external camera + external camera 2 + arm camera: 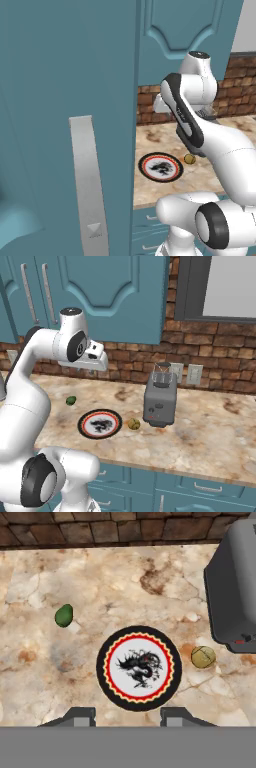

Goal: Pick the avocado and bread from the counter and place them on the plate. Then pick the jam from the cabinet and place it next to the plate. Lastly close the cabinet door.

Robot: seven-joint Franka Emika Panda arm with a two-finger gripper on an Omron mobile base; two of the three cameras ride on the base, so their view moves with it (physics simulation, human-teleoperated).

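The plate (106, 668) lies bare on the counter (45, 677), straight below my gripper (127, 717). The gripper's tips stand apart with nothing between them, so it is open. The dark green avocado (63, 615) lies to the plate's upper left in the hand view. The round tan bread (203, 657) rests just off the plate's right rim. From the right base view, my hand (96, 360) hovers high above the avocado (71, 400), plate (100, 423) and bread (133, 424). The cabinet door (60, 100) stands open, close in the left base view. The jam is out of view.
A grey toaster (160, 398) stands on the counter right of the bread, in front of the brick wall (210, 356). Shut teal wall cabinets (105, 291) hang above. The open door's grey bar handle (88, 185) is near the left camera. Drawers (200, 486) sit under the counter.
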